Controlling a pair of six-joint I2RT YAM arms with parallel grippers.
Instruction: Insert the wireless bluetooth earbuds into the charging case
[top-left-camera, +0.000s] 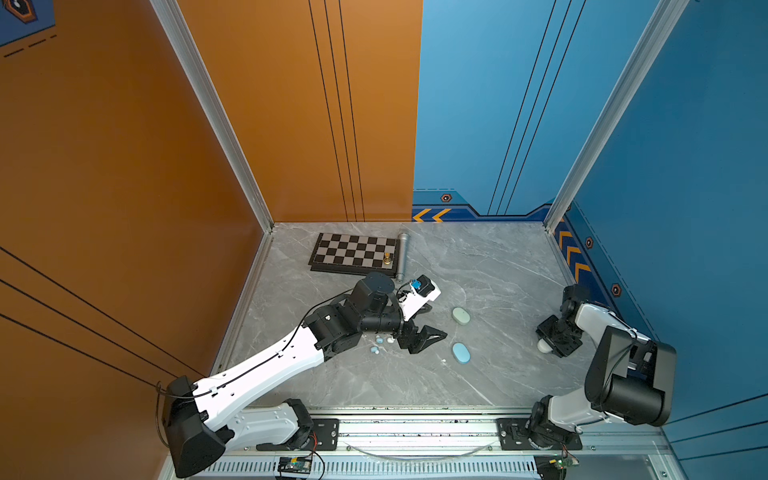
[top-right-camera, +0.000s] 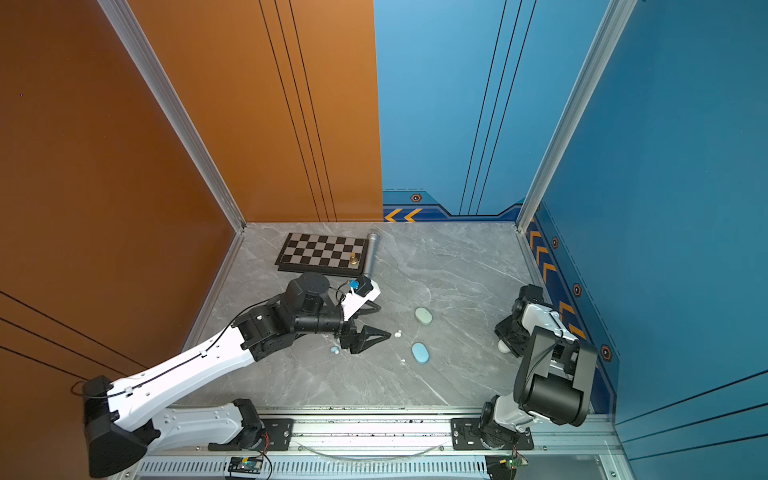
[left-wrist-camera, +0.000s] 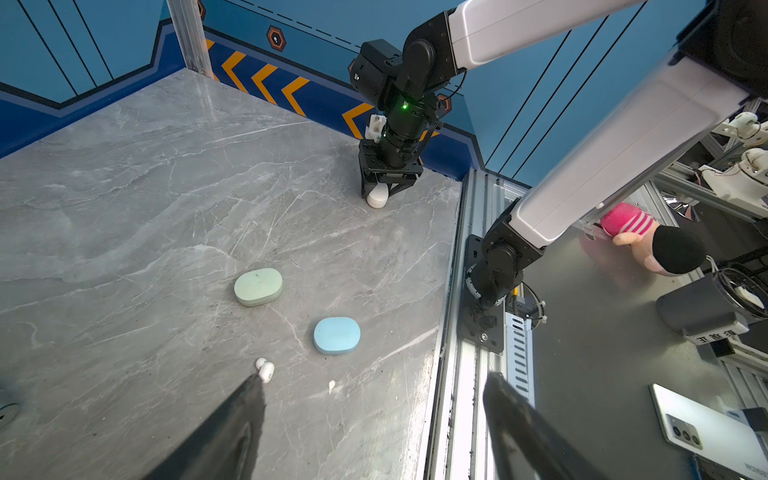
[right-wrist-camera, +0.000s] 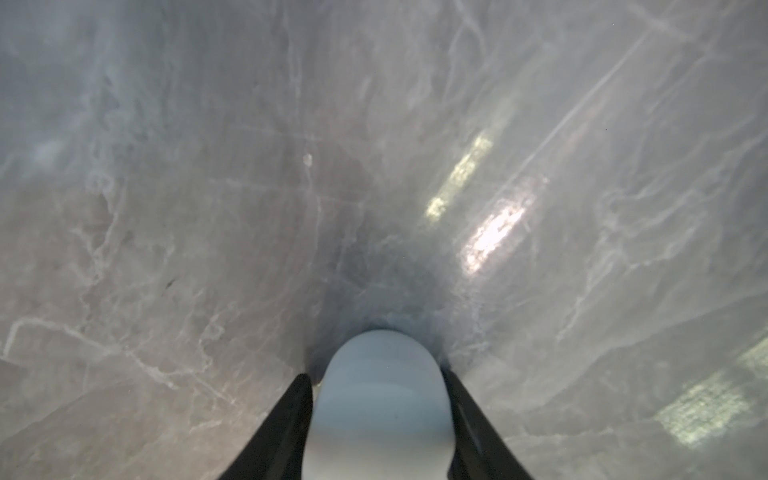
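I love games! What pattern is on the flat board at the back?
The flat black-rimmed board has black and silver-grey checks, clearest in a top view.

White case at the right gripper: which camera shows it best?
Right wrist view: the white case fills the foreground, flanked closely by the fingers of the right gripper. The left wrist view shows it small; both top views show only its end under the gripper.

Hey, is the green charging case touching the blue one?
Apart. The left wrist view shows bare marble table between the green charging case and the blue case.
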